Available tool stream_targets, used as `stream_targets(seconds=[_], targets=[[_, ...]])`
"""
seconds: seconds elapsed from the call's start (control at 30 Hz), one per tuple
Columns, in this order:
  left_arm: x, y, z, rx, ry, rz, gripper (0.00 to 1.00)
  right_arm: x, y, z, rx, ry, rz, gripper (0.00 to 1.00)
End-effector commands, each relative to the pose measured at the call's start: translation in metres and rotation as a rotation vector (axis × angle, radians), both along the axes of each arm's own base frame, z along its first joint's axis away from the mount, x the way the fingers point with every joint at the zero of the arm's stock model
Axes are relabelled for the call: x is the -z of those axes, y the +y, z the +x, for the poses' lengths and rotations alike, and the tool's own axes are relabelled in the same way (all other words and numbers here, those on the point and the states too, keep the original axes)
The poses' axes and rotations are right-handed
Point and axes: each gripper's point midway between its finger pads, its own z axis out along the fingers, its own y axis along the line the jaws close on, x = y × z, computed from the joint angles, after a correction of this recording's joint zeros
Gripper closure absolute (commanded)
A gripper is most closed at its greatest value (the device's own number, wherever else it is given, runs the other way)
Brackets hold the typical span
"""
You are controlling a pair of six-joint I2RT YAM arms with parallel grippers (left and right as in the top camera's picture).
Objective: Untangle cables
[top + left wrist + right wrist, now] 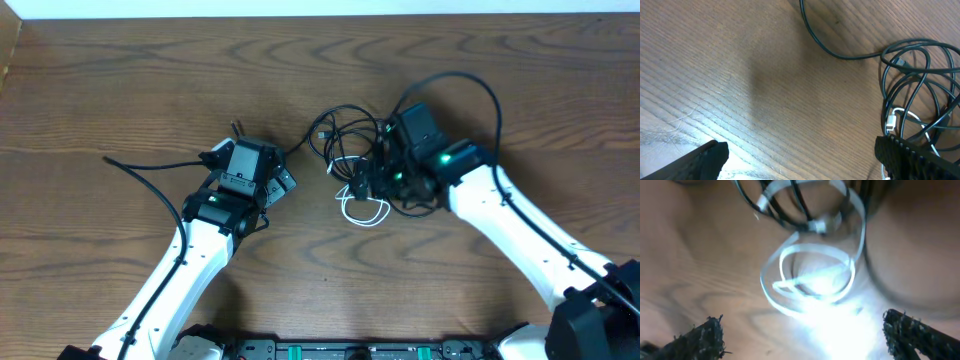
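Note:
A tangle of thin black cables (345, 135) lies at the table's middle, with a white cable (364, 208) looped at its near side. My right gripper (372, 180) is open and hovers right over the tangle; its wrist view shows the white cable loops (810, 275) between the spread fingers (805, 335), with black cables (790, 210) beyond. My left gripper (283, 182) is open and empty, left of the tangle. Its wrist view shows its fingers (800, 160) apart over bare wood, the black cable loops (920, 85) to the right and a bit of white cable (900, 117).
The wooden table (120, 90) stretches left and behind. A thick black arm cord (150, 170) runs left from the left arm; another (470, 85) arcs over the right arm. The table's far edge (300, 18) meets a white wall.

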Motion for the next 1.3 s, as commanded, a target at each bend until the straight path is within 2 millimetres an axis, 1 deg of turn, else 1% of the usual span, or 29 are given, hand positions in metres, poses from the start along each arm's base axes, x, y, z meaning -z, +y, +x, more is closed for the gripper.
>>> stream_targets(seconds=[0.0, 0.13, 0.23, 0.33, 0.43, 0.53, 0.63, 0.77, 0.93, 1.0, 1.07, 1.1, 1.13, 1.17, 1.23, 1.27], targets=[[0.0, 0.005, 0.0, -0.024, -0.005, 0.011, 0.01, 0.015, -0.008, -0.013, 0.432, 0.204, 0.019, 0.01], [0.0, 0.005, 0.0, -0.024, -0.005, 0.012, 0.01, 0.015, -0.01, -0.012, 0.732, 0.322, 0.078, 0.01], [0.0, 0.005, 0.0, -0.024, -0.005, 0.011, 0.01, 0.015, -0.01, -0.015, 0.9, 0.409, 0.115, 0.01], [0.0, 0.005, 0.0, -0.024, -0.005, 0.011, 0.01, 0.013, -0.002, -0.02, 0.989, 0.503, 0.164, 0.01], [0.0, 0.005, 0.0, -0.024, -0.005, 0.011, 0.01, 0.012, 0.004, -0.022, 1.035, 0.533, 0.183, 0.01], [0.0, 0.005, 0.0, -0.024, -0.005, 0.011, 0.01, 0.016, 0.01, -0.022, 1.088, 0.556, 0.19, 0.01], [0.0, 0.005, 0.0, -0.024, -0.005, 0.011, 0.01, 0.027, 0.015, -0.013, 1.101, 0.523, 0.186, 0.01], [0.0, 0.005, 0.0, -0.024, -0.005, 0.011, 0.01, 0.053, 0.021, 0.002, 1.122, 0.507, 0.175, 0.01], [0.0, 0.005, 0.0, -0.024, -0.005, 0.011, 0.01, 0.087, 0.03, 0.016, 1.133, 0.512, 0.171, 0.07], [0.0, 0.005, 0.0, -0.024, -0.005, 0.011, 0.01, 0.095, 0.031, 0.019, 1.133, 0.513, 0.172, 0.11], [0.0, 0.005, 0.0, -0.024, -0.005, 0.011, 0.01, 0.097, 0.032, 0.019, 1.132, 0.512, 0.173, 0.16], [0.0, 0.005, 0.0, -0.024, -0.005, 0.011, 0.01, 0.097, 0.032, 0.02, 1.131, 0.512, 0.172, 0.21], [0.0, 0.005, 0.0, -0.024, -0.005, 0.011, 0.01, 0.097, 0.032, 0.02, 1.124, 0.505, 0.169, 0.27], [0.0, 0.005, 0.0, -0.024, -0.005, 0.011, 0.01, 0.098, 0.032, 0.02, 1.116, 0.5, 0.167, 0.36], [0.0, 0.005, 0.0, -0.024, -0.005, 0.011, 0.01, 0.098, 0.03, 0.02, 1.091, 0.485, 0.158, 0.51], [0.0, 0.005, 0.0, -0.024, -0.005, 0.011, 0.01, 0.098, 0.03, 0.021, 1.077, 0.479, 0.155, 0.56]])
